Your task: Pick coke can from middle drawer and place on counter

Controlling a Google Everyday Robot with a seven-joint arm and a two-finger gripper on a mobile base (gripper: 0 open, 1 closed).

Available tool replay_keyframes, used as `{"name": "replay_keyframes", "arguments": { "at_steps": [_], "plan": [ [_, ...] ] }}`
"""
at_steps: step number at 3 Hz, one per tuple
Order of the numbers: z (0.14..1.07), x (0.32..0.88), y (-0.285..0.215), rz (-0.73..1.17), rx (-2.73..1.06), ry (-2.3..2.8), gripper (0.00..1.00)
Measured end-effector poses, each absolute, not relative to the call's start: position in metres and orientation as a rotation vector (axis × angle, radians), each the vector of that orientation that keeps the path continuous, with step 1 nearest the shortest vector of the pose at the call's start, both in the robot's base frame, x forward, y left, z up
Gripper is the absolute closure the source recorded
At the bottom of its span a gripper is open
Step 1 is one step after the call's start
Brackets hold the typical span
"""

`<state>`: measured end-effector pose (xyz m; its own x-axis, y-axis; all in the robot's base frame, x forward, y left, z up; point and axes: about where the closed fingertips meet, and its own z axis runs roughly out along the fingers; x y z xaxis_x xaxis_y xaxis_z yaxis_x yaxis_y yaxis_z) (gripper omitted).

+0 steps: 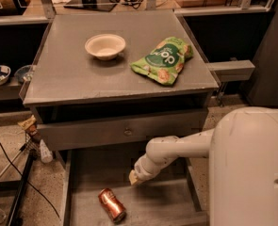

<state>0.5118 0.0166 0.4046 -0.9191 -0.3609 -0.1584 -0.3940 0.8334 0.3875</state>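
Note:
The coke can (111, 204) lies on its side on the floor of the open middle drawer (167, 204), near the drawer's front left. My gripper (134, 177) hangs inside the drawer, a little above and to the right of the can, not touching it. The arm reaches in from the lower right, under the pulled-out drawer front above. The counter (72, 72) is the grey cabinet top above the drawers.
On the counter stand a white bowl (105, 46) and a green snack bag (164, 60). The upper drawer front (124, 131) with its small knob overhangs the middle drawer. Cables and a stand leg run along the floor on the left. My white body fills the lower right.

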Motion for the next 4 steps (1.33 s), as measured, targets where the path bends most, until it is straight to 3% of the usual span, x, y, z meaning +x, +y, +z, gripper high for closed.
{"name": "replay_keyframes", "arguments": {
  "at_steps": [1,3,4],
  "plan": [
    [0.4045,0.5118,0.0167,0.646,-0.605,2.932,0.46],
    [0.4045,0.5117,0.0167,0.646,-0.605,2.932,0.00],
    [0.4045,0.5117,0.0167,0.646,-0.605,2.932,0.00]
  ]
}}
